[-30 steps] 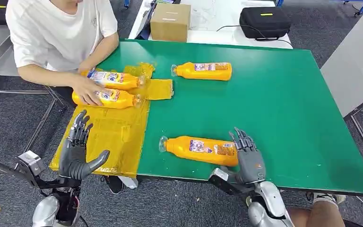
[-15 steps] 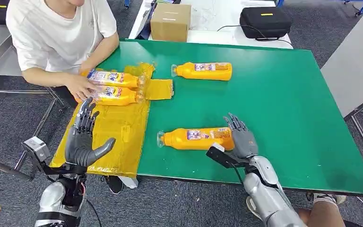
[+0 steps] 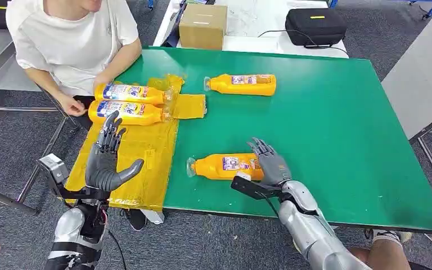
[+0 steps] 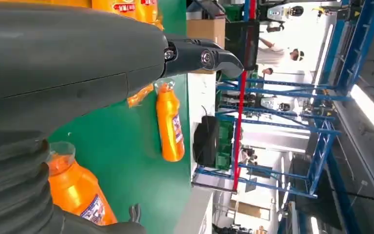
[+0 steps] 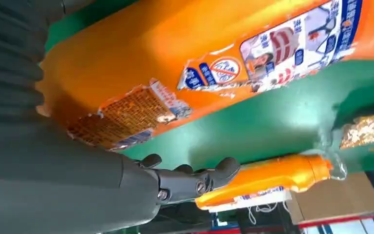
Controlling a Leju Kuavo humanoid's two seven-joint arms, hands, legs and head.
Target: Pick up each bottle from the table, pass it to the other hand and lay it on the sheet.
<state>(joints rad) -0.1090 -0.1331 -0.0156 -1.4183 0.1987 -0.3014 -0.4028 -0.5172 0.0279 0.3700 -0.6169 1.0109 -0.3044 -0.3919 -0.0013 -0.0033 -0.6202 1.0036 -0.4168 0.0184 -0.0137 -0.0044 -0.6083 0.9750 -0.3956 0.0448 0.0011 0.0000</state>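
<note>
The right hand (image 3: 269,163) rests at the base end of the near bottle (image 3: 225,166), its fingers spread and reaching over the bottle's far side. The bottle lies on its side on the green table (image 3: 337,129), cap pointing away from this hand toward the left hand. In the right wrist view the orange body (image 5: 185,53) sits right against the palm, with the fingers (image 5: 195,178) extended past it; whether they actually press the bottle I cannot tell.

The left hand (image 3: 106,160) is raised with its palm turned away from me, fingers apart and thumb out to the side, holding nothing. It hovers above the yellow sheet (image 3: 140,163), which hangs over the table edge beneath it.

Just beyond the left hand's fingertips, two bottles (image 3: 126,103) lie side by side on the sheet, caps pointing toward the right hand's side. A person (image 3: 73,39) in a white shirt sits past them, one hand low beside the sheet.

Well beyond the right hand, a far bottle (image 3: 242,84) lies on bare table. Farther still stand a cardboard box (image 3: 202,25) and a black case (image 3: 315,25).
</note>
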